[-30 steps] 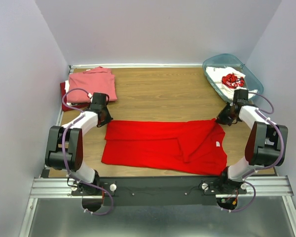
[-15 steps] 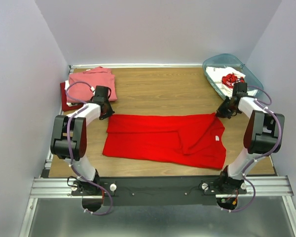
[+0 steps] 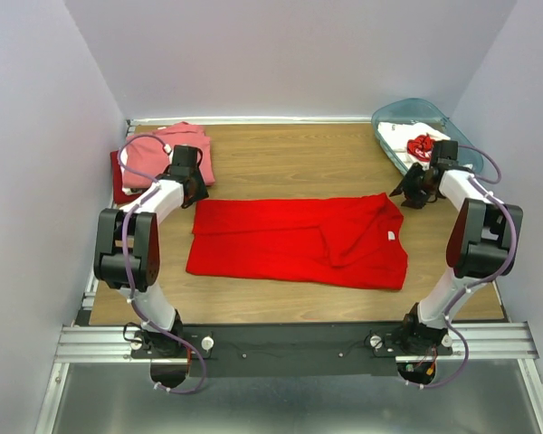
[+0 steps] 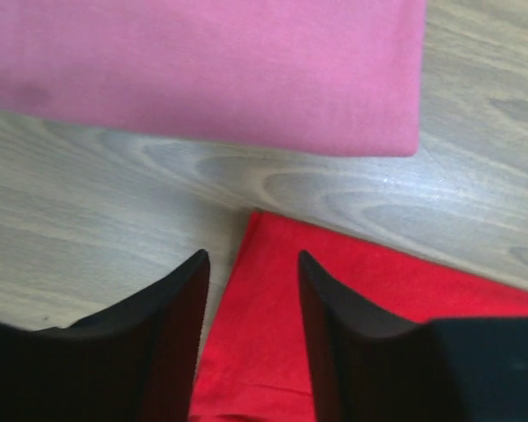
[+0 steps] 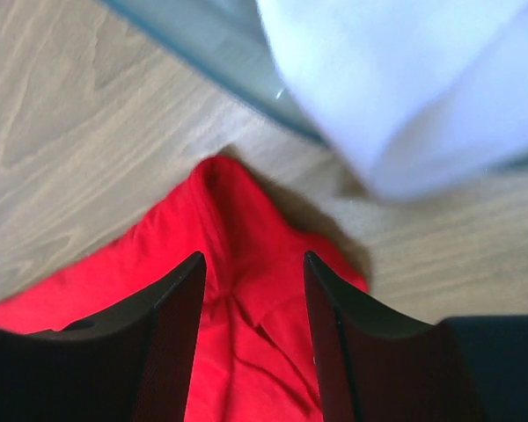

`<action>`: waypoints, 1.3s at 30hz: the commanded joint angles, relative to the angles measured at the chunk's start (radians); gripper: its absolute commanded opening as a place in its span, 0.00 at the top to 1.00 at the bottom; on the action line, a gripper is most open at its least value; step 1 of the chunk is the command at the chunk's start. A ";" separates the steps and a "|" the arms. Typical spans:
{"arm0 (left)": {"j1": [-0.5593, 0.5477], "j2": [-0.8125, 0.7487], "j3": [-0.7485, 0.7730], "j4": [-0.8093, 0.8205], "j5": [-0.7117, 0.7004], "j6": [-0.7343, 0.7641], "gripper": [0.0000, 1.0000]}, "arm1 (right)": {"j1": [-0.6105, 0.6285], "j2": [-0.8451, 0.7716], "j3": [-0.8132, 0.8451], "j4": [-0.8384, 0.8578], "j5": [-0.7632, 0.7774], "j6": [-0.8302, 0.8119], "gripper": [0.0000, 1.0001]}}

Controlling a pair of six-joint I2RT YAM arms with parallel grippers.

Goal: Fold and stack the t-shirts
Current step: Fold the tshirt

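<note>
A bright red t-shirt [image 3: 299, 240] lies flat across the middle of the table, folded into a long band, its white neck label [image 3: 391, 236] near the right end. My left gripper [image 3: 195, 192] hovers open over the shirt's far left corner [image 4: 352, 299], holding nothing. My right gripper [image 3: 405, 192] hovers open over the far right corner [image 5: 114, 272], where the cloth is bunched. In the wrist views each gripper [image 4: 251, 255] [image 5: 253, 257] has cloth below its gap, not pinched. A folded salmon-pink shirt [image 3: 167, 149] lies on a darker red one [image 3: 118, 172] at the back left.
A translucent teal bin [image 3: 434, 113] stands at the back right with a white, red-printed shirt [image 3: 412, 140] inside, close behind my right gripper. White walls enclose the table on three sides. The pink stack's front edge [image 4: 202, 70] lies just beyond my left fingers.
Both grippers carried the red shirt's far edge away from the bases, then opened and let it go. The shirt now lies farther back and flatter.
</note>
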 commanded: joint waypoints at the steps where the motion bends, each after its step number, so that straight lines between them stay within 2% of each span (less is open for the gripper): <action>1: 0.007 -0.077 0.023 -0.039 -0.051 0.029 0.42 | -0.006 -0.113 -0.050 -0.020 -0.023 -0.025 0.44; 7: -0.022 -0.143 0.030 -0.051 0.004 0.046 0.37 | 0.027 -0.271 -0.196 -0.066 -0.042 -0.044 0.45; 10: -0.060 -0.177 0.029 -0.051 0.021 0.040 0.37 | 0.101 -0.331 -0.287 -0.072 -0.018 -0.021 0.47; 17: -0.171 -0.209 0.006 -0.045 0.026 0.014 0.37 | 0.167 -0.368 -0.436 -0.064 0.052 0.027 0.58; 26: -0.244 -0.282 -0.079 0.017 0.080 -0.024 0.37 | 0.169 -0.373 -0.496 -0.034 0.073 0.013 0.66; 39: -0.263 -0.261 -0.092 0.014 0.083 -0.031 0.37 | 0.169 -0.348 -0.463 -0.009 0.041 0.004 0.76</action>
